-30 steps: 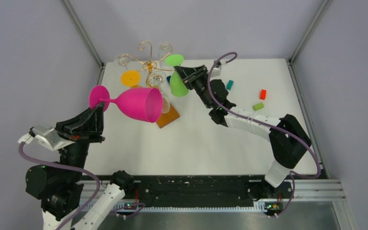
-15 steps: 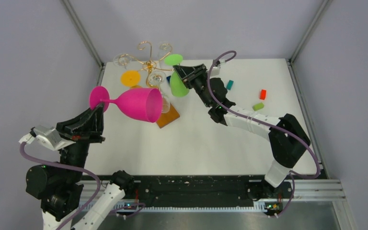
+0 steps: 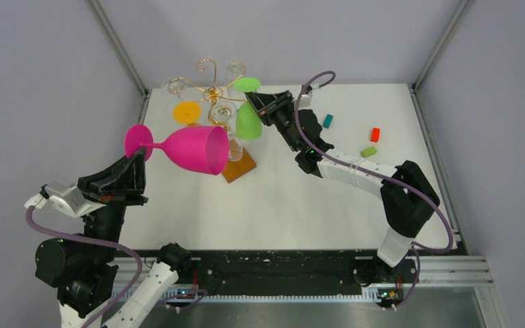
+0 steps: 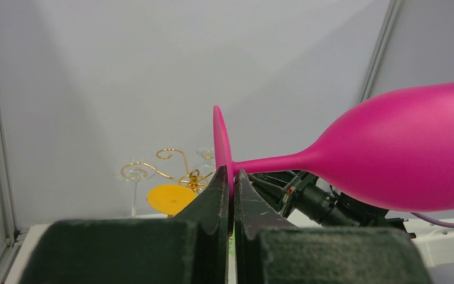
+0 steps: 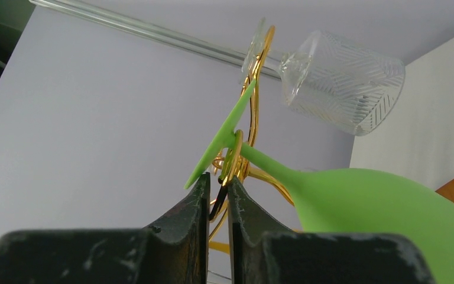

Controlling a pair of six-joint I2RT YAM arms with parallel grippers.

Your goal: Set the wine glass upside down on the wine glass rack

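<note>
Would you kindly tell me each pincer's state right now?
Left pincer: closed on the pink wine glass, at its foot.
Right pincer: almost closed near the green wine glass; grip cannot be told.

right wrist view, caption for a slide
green wine glass, stem in a gold loop of the wine glass rack, right gripper at its foot

Left wrist view: pink wine glass [image 4: 390,154] bowl cut by the right edge. Right wrist view: green wine glass [image 5: 366,207] bowl runs off frame, wine glass rack [image 5: 234,155] base barely visible. Top view: pink bowl hides part of the base.
</note>
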